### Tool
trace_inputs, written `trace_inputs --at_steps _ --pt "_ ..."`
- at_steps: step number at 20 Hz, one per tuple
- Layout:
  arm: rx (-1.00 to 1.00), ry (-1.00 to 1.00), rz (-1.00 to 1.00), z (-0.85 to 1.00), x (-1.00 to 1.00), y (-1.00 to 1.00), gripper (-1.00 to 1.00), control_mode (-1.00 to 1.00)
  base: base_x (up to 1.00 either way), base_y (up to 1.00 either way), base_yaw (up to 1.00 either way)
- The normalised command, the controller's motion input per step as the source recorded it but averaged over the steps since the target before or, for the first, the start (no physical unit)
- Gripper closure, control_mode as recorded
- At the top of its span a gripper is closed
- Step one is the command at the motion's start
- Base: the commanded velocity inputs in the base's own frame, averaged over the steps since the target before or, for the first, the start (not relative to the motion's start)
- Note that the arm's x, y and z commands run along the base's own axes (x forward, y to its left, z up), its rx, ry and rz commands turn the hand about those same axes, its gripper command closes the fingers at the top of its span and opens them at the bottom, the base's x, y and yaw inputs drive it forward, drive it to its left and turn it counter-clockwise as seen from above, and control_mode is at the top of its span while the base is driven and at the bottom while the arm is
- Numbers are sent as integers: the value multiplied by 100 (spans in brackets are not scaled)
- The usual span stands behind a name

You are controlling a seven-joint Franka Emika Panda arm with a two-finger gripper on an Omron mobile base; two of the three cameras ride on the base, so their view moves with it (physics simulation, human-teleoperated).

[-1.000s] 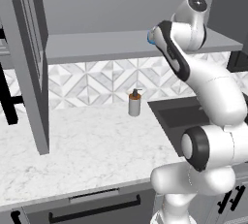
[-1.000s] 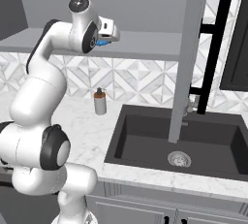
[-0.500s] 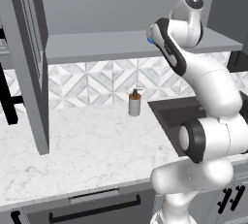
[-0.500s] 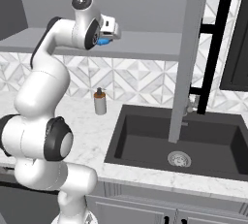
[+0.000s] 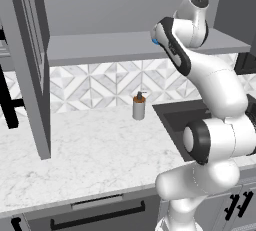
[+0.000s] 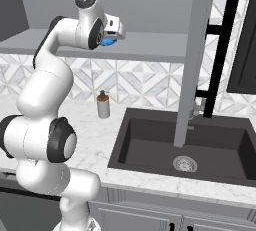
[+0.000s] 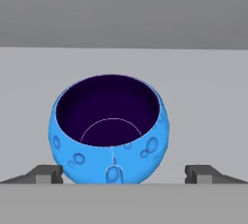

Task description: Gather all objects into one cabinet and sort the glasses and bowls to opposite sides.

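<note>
A small bright blue bowl [image 7: 110, 128] with a dark inside stands upright on the flat grey shelf [image 7: 203, 82] of the upper cabinet [image 5: 100, 47]. My gripper [image 7: 124, 174] is open right behind it, one fingertip [image 7: 48, 173] by the bowl's left side and the other well off to its right. Neither tip touches the bowl. From the base, the blue bowl [image 6: 106, 41] peeks out under my raised hand at the shelf's front edge, and a sliver of the bowl [image 5: 155, 41] shows beside the wrist. The glasses are out of view.
The cabinet's tall door [image 5: 30, 65] hangs open at the left, and another door [image 6: 197, 50] with a black bar handle [image 6: 220, 65] stands at the right. A soap dispenser [image 5: 138, 106] is on the marble counter [image 5: 90, 150] beside the dark sink [image 6: 185, 145].
The hand has hardly shifted at the shelf. The arm's lower links have turned a little. The jaws have stayed open around the blue bowl.
</note>
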Motion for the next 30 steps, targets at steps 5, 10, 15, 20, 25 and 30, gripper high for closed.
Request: trace_inputs --at_steps 5,10,15,20,25,30 --pt "0 0 0 0 16 0 100 -100 0 0 0" --pt "0 0 -1 0 25 0 100 -100 0 0 0" --pt "0 0 -1 0 21 0 100 -100 0 0 0" --pt "0 0 -2 0 23 0 100 -100 0 0 0" --pt "0 -2 -1 0 0 0 100 -100 0 0 0" --pt "0 -13 0 0 -53 0 100 -100 0 0 0"
